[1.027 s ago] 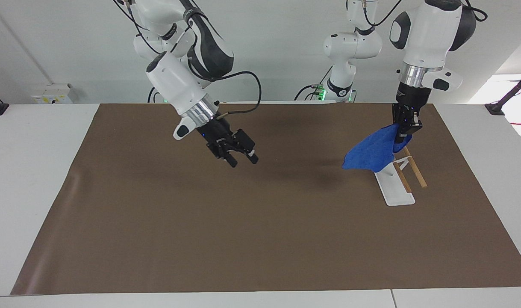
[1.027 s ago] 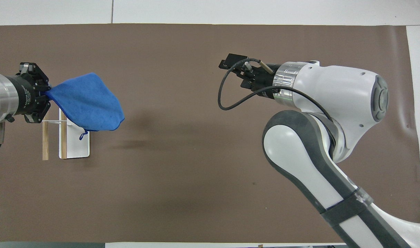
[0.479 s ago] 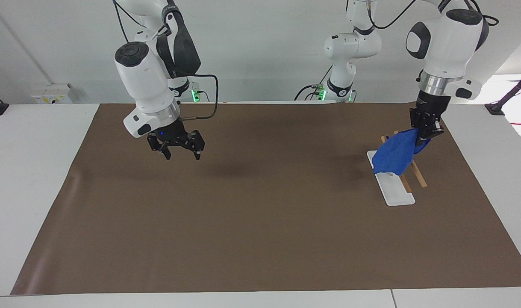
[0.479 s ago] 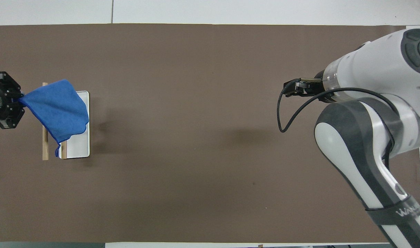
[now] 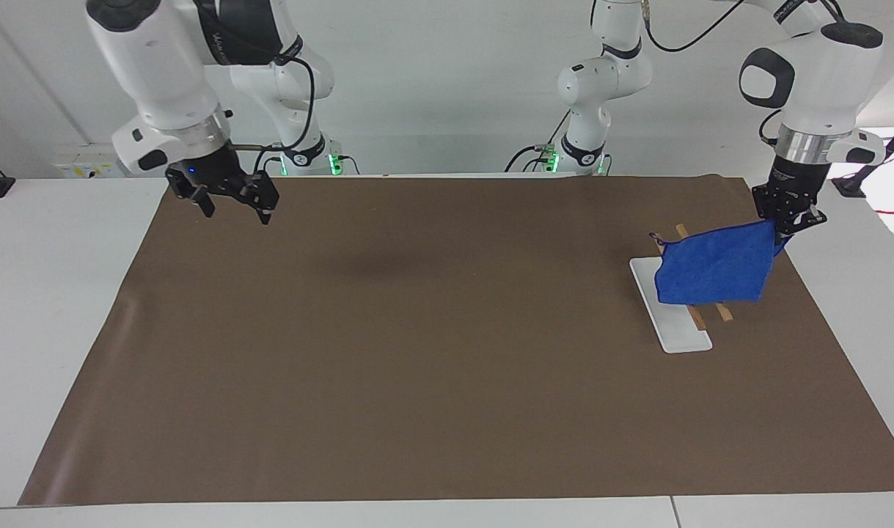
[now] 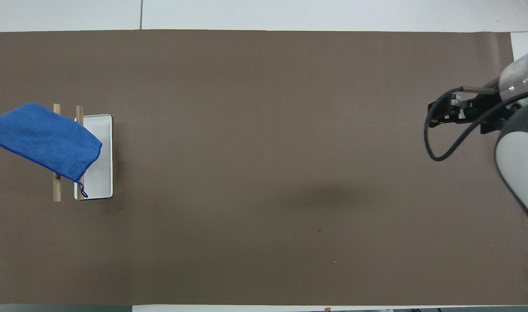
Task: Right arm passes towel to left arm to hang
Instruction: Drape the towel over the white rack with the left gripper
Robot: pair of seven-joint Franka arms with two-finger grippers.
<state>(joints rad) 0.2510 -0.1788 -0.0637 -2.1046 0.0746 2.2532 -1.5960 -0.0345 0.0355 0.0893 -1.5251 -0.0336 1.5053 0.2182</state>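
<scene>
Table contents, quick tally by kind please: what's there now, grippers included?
Grippers: 2 (right gripper, open, over the mat's corner; left gripper, shut on the towel)
Blue towel: 1
Rack, white base with wooden rails: 1
Brown mat: 1
Total: 5

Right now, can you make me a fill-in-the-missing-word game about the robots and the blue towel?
1. The blue towel is held by the ____ gripper.
2. The towel hangs over a rack with two ____ bars.
3. The right gripper holds ____.
4. The mat covering the table is ____.

Missing words: left; wooden; nothing; brown
</scene>
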